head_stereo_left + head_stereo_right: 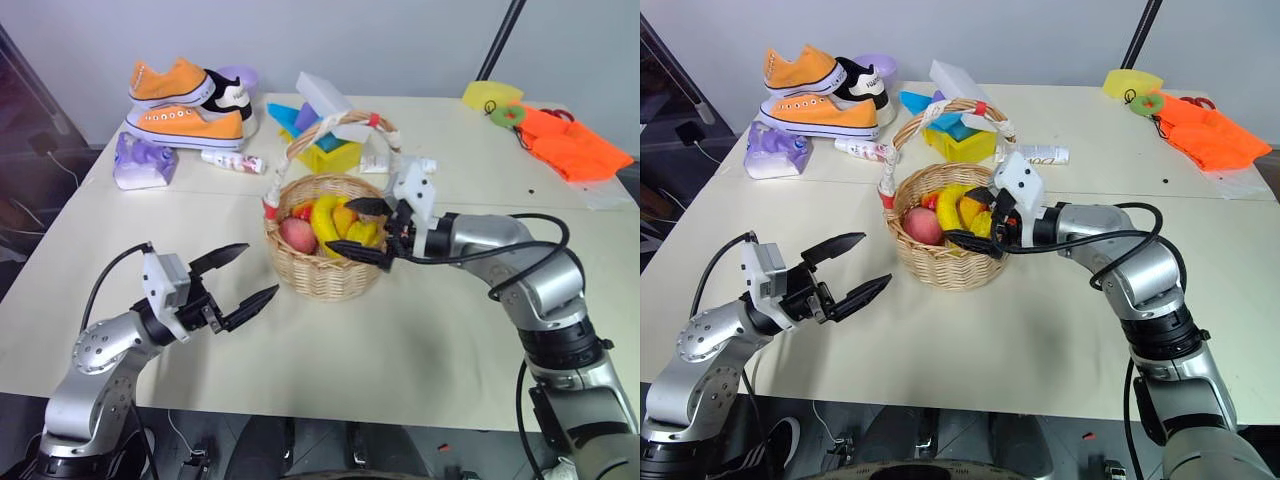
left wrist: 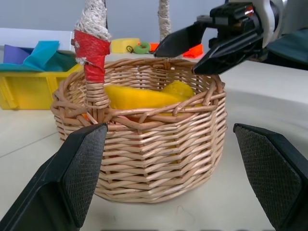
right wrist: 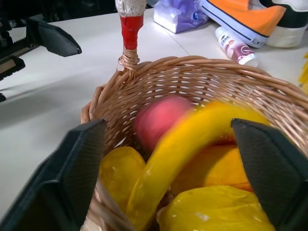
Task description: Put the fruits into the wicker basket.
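Round woven wicker basket (image 1: 322, 262) on pale desk (image 1: 420, 340), holding curved banana (image 1: 322, 222) and pink peach (image 1: 297, 235); orange sneakers (image 1: 185, 122) behind. Both jaws apart, empty.

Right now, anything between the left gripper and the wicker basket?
Nothing. In the left eye view only bare table separates the left gripper, jaws open, from the wicker basket; the left wrist view looks straight at its wall.

- A broad, matte cream-white rectangular table (image 1: 330, 340) fills the middle of the room.
- Behind the table stands a plain pale grey wall (image 1: 400, 40).
- A slanted black metal pole (image 1: 500, 40) rises beyond the table's far right corner.
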Motion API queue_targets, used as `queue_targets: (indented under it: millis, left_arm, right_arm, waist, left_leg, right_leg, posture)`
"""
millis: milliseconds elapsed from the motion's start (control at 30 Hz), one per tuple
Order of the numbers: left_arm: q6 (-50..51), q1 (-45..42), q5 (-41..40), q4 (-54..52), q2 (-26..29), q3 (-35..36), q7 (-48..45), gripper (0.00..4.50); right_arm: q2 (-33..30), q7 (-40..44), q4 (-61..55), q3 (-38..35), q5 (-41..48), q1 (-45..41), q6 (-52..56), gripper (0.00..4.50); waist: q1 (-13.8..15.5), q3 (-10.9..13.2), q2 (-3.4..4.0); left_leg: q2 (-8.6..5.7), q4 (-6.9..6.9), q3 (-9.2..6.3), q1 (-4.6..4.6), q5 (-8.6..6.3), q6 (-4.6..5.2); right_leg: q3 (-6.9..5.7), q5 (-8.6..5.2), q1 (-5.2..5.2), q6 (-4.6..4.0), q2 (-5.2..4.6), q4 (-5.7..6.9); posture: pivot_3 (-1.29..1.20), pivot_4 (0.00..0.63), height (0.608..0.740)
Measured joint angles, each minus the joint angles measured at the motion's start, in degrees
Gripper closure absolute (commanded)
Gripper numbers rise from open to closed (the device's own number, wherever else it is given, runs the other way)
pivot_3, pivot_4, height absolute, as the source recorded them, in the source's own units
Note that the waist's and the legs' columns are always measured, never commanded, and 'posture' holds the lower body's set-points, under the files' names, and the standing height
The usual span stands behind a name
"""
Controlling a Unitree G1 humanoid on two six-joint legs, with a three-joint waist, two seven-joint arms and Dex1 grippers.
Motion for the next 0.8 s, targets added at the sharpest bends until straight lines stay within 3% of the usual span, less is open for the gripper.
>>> queue_targets:
  millis: [133,233,367,533,800]
  left_arm:
    - [0.0,0.1,0.0,0.0,0.3,0.3,-0.1,0.00]
    - [-0.3,-0.1,0.0,0.0,0.4,0.9,0.0,0.00]
    - [-0.5,-0.8,0.0,1.2,0.3,1.5,-0.1,0.00]
    - [-0.9,-2.7,0.0,2.0,0.3,0.9,-0.3,0.00]
    - [-0.9,-3.1,-0.1,2.3,0.3,0.6,-0.4,0.00]
  right_arm:
    - [-1.4,0.3,-3.4,-5.9,2.6,2.8,0.1,0.46]
    - [-2.6,-0.2,-8.1,-12.4,5.1,11.8,0.3,0.46]
    - [0.6,-7.2,-8.7,-17.4,4.0,16.9,-0.7,0.46]
    - [8.5,-18.0,-5.8,-15.5,-1.1,12.5,-2.8,0.46]
    - [14.8,-22.9,1.9,-9.2,-6.3,5.2,-6.2,0.46]
  waist:
    - [0.0,0.0,-0.01]
    - [0.4,-0.1,-0.14]
    - [-0.4,0.0,-0.02]
    - [-0.4,0.0,0.02]
    - [-0.2,0.0,0.02]
  left_leg:
    - [0.00,-0.01,0.01,0.00,0.00,0.00]
    - [0.00,-0.04,-0.01,0.00,0.00,0.00]
    - [0.03,0.00,0.06,0.07,0.00,0.00]
    - [0.09,-0.03,0.06,0.17,0.00,0.00]
    - [0.08,-0.02,0.09,0.05,0.01,-0.01]
  right_leg:
    - [0.00,0.00,0.01,0.00,0.00,-0.02]
    - [-0.04,0.00,0.06,0.00,-0.01,-0.03]
    - [-0.03,0.10,0.01,0.02,-0.02,-0.01]
    - [-0.08,0.14,-0.15,0.01,-0.01,0.15]
    - [-0.10,0.24,-0.17,-0.07,-0.02,0.07]
  posture:
    - [0.00,0.150,0.740]
    - [0.00,0.150,0.740]
    - [0.00,0.150,0.740]
    - [0.00,0.150,0.740]
    - [0.00,0.150,0.740]
